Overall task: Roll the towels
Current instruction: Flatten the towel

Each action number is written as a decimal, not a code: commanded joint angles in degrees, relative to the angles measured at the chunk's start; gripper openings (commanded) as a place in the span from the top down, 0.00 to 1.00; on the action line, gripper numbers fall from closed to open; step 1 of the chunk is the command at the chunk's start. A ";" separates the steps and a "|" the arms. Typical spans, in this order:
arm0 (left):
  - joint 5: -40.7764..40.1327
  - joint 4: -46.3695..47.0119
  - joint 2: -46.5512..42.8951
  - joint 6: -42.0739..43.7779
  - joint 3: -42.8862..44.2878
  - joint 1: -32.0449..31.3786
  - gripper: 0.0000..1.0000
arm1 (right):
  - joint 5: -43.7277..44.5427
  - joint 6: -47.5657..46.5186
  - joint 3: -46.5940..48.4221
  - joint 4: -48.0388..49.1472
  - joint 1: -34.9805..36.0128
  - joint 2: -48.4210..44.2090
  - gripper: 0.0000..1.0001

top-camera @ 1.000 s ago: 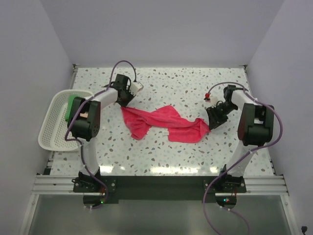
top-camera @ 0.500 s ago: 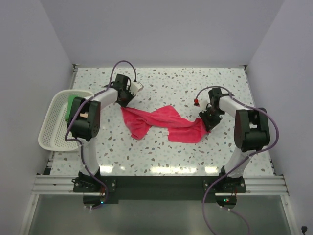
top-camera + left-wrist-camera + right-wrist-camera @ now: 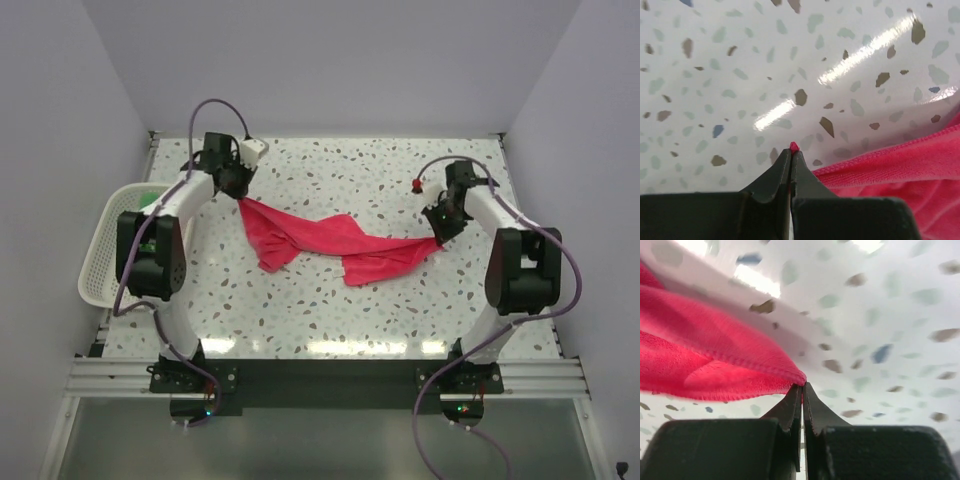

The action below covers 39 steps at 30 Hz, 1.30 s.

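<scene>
The left fingers are shut on what looks like only the very tip of a corner of the pink-red towel, a speck of red showing between them, while the right fingers are clamped on the opposite corner at its hem. The towel lies strung between them across the middle of the worktop, twisted and doubled over itself, so a firm pull to spread it could tug that thin left pinch free. Rolled with those folds in, it would likely come out lopsided.
</scene>
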 commanded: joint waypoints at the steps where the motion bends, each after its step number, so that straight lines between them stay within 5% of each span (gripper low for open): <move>1: 5.50 3.39 -7.57 -3.67 3.52 3.41 1.00 | 0.09 -2.67 9.59 -0.31 -1.19 -5.91 1.00; 11: 8.42 9.11 -23.38 -6.23 -1.30 7.80 1.00 | -2.28 -4.08 19.36 0.74 -4.79 -13.99 1.00; 26: 7.98 5.60 -51.96 -8.51 -16.34 8.95 1.00 | 0.87 -8.47 6.09 2.32 -7.17 -41.32 1.00; 32: 5.26 -3.54 -47.59 -7.72 -9.58 8.95 1.00 | 1.58 -10.15 7.49 2.76 -7.17 -37.74 1.00; 39: 4.29 -0.49 -31.42 -12.02 -7.90 8.95 1.00 | 8.85 -8.83 13.38 7.75 -1.81 -16.48 1.00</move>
